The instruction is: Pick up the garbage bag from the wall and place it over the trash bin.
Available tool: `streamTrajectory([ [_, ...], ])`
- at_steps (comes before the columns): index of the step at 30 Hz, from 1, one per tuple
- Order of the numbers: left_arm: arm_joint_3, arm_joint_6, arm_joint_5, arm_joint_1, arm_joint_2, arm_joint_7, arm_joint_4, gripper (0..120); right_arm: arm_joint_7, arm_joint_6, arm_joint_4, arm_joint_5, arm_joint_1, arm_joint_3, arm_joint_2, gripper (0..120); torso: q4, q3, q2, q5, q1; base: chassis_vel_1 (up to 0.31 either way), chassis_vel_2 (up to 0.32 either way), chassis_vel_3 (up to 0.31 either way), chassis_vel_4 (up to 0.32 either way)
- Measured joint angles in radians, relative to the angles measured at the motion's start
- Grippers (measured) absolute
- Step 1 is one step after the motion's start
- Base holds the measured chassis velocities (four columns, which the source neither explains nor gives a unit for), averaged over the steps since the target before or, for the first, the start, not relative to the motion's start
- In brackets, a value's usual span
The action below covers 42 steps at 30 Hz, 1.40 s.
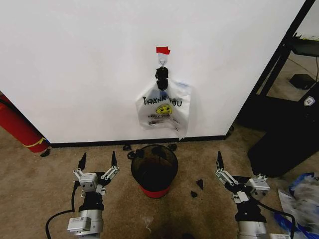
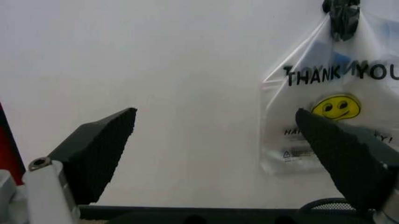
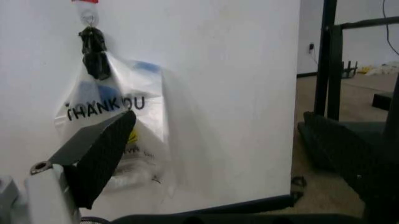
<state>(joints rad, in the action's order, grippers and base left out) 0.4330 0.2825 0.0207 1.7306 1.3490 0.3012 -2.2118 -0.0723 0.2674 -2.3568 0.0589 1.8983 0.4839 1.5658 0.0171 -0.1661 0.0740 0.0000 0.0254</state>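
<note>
On the white wall [image 1: 89,59] a hook with red tape [image 1: 162,50] holds a black knot [image 1: 161,77]. Below it hangs a white "THANK YOU" smiley bag [image 1: 160,109]. This is the garbage bag [image 1: 184,117], a thin clear film [image 3: 187,121] with faint blue patches. The black trash bin [image 1: 154,167] with a red base band stands on the carpet right under it. My left gripper [image 1: 98,158] is open to the bin's left, fingers pointing at the wall [image 2: 215,114]. My right gripper [image 1: 239,172] is open to the bin's right [image 3: 218,116].
A red cylinder [image 1: 17,124] leans at the wall's left end. A black rack [image 1: 286,59] and a dark block [image 1: 284,144] stand at the right, past the wall's edge. Small black scraps [image 1: 197,186] lie near the bin. Loose plastic and papers [image 1: 304,196] lie at the far right.
</note>
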Motion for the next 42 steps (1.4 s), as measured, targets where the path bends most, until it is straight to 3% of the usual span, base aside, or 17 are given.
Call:
streamTrajectory([
  [8,-0.001,0.003,0.001,-0.007,0.004,0.003,0.024,100,0.0,-0.023,0.039,0.029,-0.043,-0.005,-0.02,100,0.0001,0.0,0.0,0.0,0.0,0.0,0.0,0.0,0.0],
  [15,-0.001,0.011,-0.012,0.007,0.011,0.012,0.031,100,0.007,-0.073,0.094,0.173,-0.144,-0.013,-0.089,100,-0.0002,0.0,0.0,0.0001,0.0,0.0,0.0,0.0,0.0],
  [23,0.008,0.014,0.012,-0.003,-0.033,0.014,0.034,100,0.034,-0.187,0.168,0.5,-0.36,-0.04,-0.216,100,-0.0002,0.0,0.0,0.0001,0.0,0.0,0.0,0.0,0.0],
  [26,0.015,0.011,0.023,-0.013,-0.045,0.014,0.04,100,0.043,-0.275,0.203,0.657,-0.455,-0.064,-0.258,100,0.0012,0.0,0.0,-0.0003,0.0,0.0,0.0,0.0,0.0],
  [28,0.034,0.011,0.032,0.003,-0.041,0.014,0.027,100,0.052,-0.335,0.262,0.792,-0.559,-0.109,-0.282,100,0.0,0.0,0.0,0.0005,0.0,0.0,0.0,0.0,0.0],
  [34,0.056,0.009,0.024,0.013,-0.017,0.016,-0.001,100,0.061,-0.426,0.423,1.052,-0.828,-0.201,-0.239,100,-0.0003,0.0,0.0,-0.0001,0.0,0.0,0.0,0.0,0.0],
  [42,0.057,0.011,-0.014,0.035,0.029,0.017,-0.023,100,0.059,-0.439,0.69,1.137,-1.136,-0.309,-0.148,100,0.0,0.0,0.0,-0.0002,0.0,0.0,0.0,0.0,0.0],
])
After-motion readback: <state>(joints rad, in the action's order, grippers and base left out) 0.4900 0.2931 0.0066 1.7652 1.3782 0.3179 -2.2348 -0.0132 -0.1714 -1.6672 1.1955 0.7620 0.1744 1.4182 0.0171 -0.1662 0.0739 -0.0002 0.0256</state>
